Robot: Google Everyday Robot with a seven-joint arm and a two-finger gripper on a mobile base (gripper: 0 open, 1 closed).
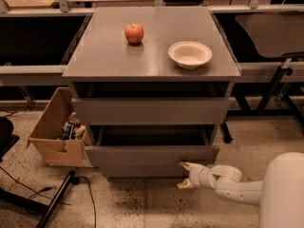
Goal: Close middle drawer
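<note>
The middle drawer (152, 155) of the grey cabinet (95, 65) is pulled out, and its dark inside shows behind the flat front. The taller top drawer front (151, 110) sits above it, and the narrower lowest front (142, 171) sits below. My gripper (183, 175) is low in front of the cabinet, at the right part of the middle drawer's lower edge. Its fingers are spread apart and hold nothing. The upper fingertip (184, 165) is at or very near the drawer front. My white arm (237, 186) reaches in from the lower right.
A red apple (134, 33) and a white bowl (190, 54) sit on the cabinet top. An open cardboard box (57, 134) with clutter stands on the floor at the left. Black cables (57, 201) lie on the floor. Table legs (270, 91) stand at the right.
</note>
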